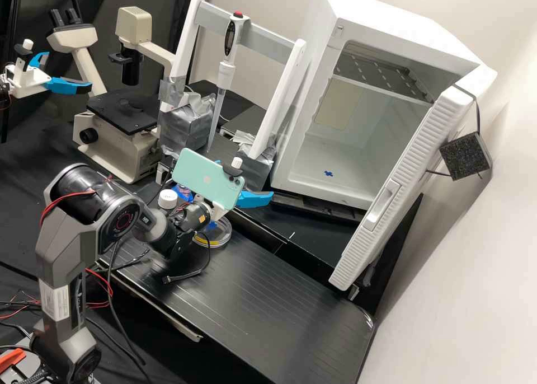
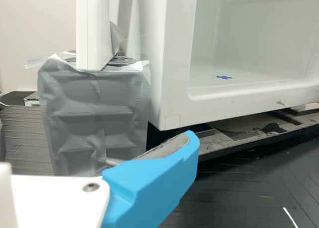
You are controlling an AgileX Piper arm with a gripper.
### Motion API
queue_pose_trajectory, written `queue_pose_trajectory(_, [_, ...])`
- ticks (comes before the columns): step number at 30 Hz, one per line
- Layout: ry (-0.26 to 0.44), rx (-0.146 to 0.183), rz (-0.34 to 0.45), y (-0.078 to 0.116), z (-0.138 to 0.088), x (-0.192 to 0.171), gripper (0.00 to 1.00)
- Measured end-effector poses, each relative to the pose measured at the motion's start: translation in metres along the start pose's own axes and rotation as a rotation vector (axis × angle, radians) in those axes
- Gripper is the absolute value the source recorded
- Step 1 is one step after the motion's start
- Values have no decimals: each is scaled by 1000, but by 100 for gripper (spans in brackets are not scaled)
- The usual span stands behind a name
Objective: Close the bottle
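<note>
Showing, hi view: wht cap (image 1: 168,197)

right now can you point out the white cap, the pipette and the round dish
White cap (image 1: 167,195): high view, its top.
Pipette (image 1: 226,75): high view, its white lower body.
Round dish (image 1: 222,236): high view, its clear near part.

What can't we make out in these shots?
- Below the white cap, incl. whether it sits closed on a bottle: high view, behind the arm.
- Blue item by it: high view, partly behind the phone.
- Dish, one side: high view, behind the arm.
- Blue speck in the cabinet: wrist view, too small to name.
</note>
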Motion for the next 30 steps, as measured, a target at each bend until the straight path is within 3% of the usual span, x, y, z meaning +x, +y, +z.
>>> queue_pose_trajectory(13, [11, 3, -6, -1, -1, -14, 100])
queue_pose_trajectory(19, [105, 21, 27, 3, -10, -44, 100])
queue_pose_trajectory(24, [200, 6, 34, -2, -16, -76, 100])
queue_pose_trajectory(30, [235, 4, -47, -22, -17, -96, 100])
